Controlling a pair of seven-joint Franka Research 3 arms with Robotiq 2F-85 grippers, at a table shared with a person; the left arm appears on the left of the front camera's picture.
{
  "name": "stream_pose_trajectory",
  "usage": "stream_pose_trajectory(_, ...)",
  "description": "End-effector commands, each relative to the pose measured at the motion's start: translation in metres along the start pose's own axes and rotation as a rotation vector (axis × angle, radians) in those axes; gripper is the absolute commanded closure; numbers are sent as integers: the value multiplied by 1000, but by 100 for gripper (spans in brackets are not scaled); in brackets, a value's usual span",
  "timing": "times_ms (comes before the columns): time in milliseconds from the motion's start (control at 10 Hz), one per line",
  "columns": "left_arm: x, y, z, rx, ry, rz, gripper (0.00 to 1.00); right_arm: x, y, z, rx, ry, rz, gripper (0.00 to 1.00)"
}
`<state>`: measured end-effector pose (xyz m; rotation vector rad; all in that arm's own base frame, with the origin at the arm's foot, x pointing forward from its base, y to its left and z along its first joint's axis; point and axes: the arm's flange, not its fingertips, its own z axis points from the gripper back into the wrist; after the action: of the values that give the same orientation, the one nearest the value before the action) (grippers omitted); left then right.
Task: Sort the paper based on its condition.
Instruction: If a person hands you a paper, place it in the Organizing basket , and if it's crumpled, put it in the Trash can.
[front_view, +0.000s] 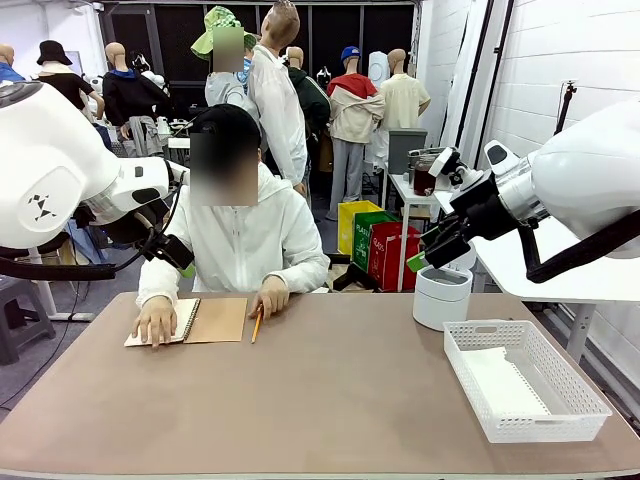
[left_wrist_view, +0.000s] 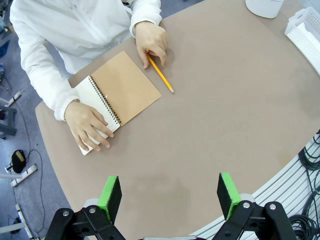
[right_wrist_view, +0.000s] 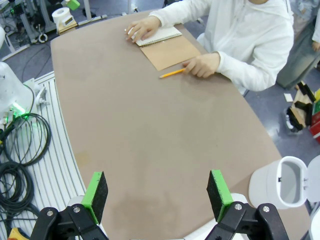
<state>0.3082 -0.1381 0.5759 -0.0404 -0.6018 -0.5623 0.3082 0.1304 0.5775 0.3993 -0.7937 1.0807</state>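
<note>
Under the person's hand (front_view: 155, 322): thin white paper (front_view: 160, 331) on the open notebook
Light, floppy, easily creased; best pinched at a free edge. Left gripper (left_wrist_view: 170, 196) and right gripper (right_wrist_view: 156, 193) both gape wide, holding nothing

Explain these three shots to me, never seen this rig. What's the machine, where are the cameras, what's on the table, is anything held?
Two white robot arms face a person across a brown table. The front view looks from between the arms. The other two come from wrist cameras, looking down along each gripper's green-padded fingers. The left gripper and right gripper are both open and hold nothing. On the table: an open spiral notebook under one of the person's hands, a pencil by the other, a white lidded bin, and a white mesh basket with paper inside.
</note>
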Motion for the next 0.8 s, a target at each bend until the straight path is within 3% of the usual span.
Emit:
stream_pose_trajectory(0, -1, 1, 0, -1, 0, 1, 0, 0, 0, 0, 1, 2, 8, 0)
stream_pose_trajectory(700, -1, 1, 0, -1, 0, 1, 0, 0, 0, 0, 1, 2, 8, 0)
